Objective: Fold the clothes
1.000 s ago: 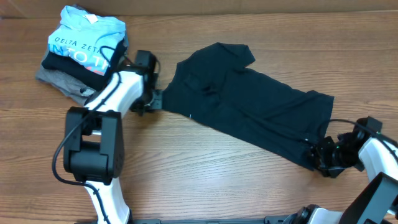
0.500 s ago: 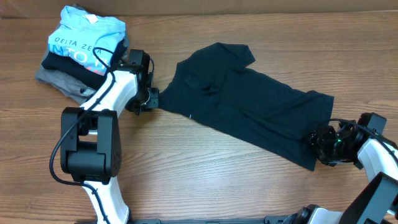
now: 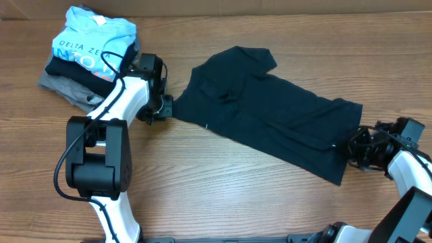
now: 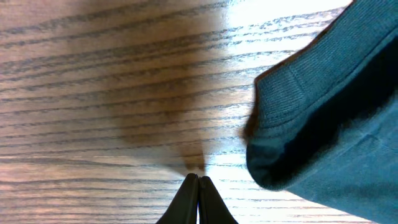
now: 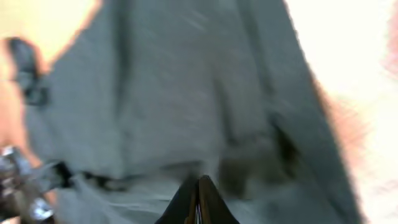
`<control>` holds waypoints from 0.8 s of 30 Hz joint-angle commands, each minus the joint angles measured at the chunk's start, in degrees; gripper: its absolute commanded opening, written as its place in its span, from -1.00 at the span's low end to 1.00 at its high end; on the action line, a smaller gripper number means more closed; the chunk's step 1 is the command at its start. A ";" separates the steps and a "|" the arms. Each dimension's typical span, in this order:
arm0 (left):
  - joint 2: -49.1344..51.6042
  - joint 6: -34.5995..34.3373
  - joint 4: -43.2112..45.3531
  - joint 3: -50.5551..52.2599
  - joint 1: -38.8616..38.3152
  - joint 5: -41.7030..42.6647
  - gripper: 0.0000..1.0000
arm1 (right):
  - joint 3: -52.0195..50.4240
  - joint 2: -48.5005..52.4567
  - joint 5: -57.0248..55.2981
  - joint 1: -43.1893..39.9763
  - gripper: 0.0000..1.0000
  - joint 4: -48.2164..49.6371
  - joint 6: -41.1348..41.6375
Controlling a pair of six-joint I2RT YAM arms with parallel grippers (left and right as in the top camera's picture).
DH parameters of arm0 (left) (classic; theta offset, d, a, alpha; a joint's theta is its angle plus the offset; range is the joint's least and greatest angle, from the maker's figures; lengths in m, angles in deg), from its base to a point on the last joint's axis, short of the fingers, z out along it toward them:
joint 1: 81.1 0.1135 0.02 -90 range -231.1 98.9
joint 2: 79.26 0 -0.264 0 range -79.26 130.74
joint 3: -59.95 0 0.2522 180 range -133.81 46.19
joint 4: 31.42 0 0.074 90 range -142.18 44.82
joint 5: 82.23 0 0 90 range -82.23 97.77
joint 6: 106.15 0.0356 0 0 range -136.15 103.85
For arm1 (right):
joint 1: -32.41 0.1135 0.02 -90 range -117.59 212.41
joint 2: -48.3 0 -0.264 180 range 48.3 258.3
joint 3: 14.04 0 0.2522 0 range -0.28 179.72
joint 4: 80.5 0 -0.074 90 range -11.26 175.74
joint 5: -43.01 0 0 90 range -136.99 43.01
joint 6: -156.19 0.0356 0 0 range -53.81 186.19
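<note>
Near right: right pincer (image 3: pixel 353 147) at the hem of the dark T-shirt (image 3: pixel 270 118), tips together, hold on cloth lost in blur. Mid-worktop (image 3: pixel 223 196): spread out, unfolded. Farther left: left pincer (image 3: pixel 166 106) pinched shut, empty, beside the sleeve edge. Probably pre-fold grasping; next, opening, then pinching edges.

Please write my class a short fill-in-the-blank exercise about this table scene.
The dark T-shirt lies on a ___ table. The top shirt of the pile is light ___. The left claw, beside the T-shirt, is ___.
Missing: wooden; blue; shut.
</note>
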 commanded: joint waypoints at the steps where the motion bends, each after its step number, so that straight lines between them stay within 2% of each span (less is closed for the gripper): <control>1: 0.26 -1.20 0.22 -0.70 -0.39 1.14 -0.92 | 0.57 0.31 5.68 -0.13 -0.66 2.49 2.27; 2: 0.26 -1.20 0.22 -0.70 -0.39 1.14 -0.92 | 0.57 0.31 4.04 -0.13 -0.27 2.80 3.58; 3: 0.26 -1.20 0.24 -0.70 -0.39 1.14 -0.92 | 0.57 0.31 1.84 -0.20 -0.09 2.86 4.85; 5: 0.26 -1.18 0.22 -0.70 -0.39 1.14 -0.92 | 0.57 0.31 -0.74 -0.33 -0.10 2.64 6.12; 6: 0.26 -1.18 0.22 -0.70 -0.39 1.14 -0.92 | 0.57 0.31 -0.33 -0.42 -0.27 2.40 6.01; 7: 0.26 -1.18 0.17 -0.70 -0.39 1.14 -0.92 | 0.57 0.31 0.50 -0.42 -0.36 1.14 5.03; 8: 0.26 -1.18 0.13 -0.70 -0.39 1.16 -0.92 | 0.57 0.31 0.85 -0.39 -0.35 -0.70 3.87; 9: 0.26 -1.18 0.09 -0.70 -0.39 1.16 -0.92 | 0.55 0.31 0.59 -0.39 -0.23 -2.69 3.02; 10: 0.26 -1.18 0.07 -0.70 -0.39 1.16 -0.92 | 0.55 0.31 -0.31 -0.39 -0.03 -5.27 2.67; 11: 0.26 -1.18 0.04 -0.70 -0.39 1.27 -0.92 | 0.55 0.31 -1.73 -0.39 0.03 -7.76 2.62; 15: 0.26 -1.18 0.09 -0.70 -0.42 1.33 -0.92 | -0.02 0.31 -8.44 -0.39 0.00 -11.13 2.69; 20: 0.26 -1.18 0.22 -0.70 -0.39 1.88 -0.91 | -2.19 0.33 -9.81 -0.39 -0.10 -4.87 3.32; 21: 0.26 -1.18 0.22 -0.70 -0.39 2.36 -0.91 | -2.54 0.33 -9.79 -0.39 -0.14 -2.56 3.41; 23: 0.26 -1.18 0.24 -0.70 -0.39 2.43 -0.91 | -2.58 0.33 -9.49 -0.39 -0.41 1.36 5.05; 24: 0.26 -1.18 0.24 -0.70 -0.39 2.40 -0.91 | -2.58 0.33 -8.63 -0.39 -0.46 3.06 5.64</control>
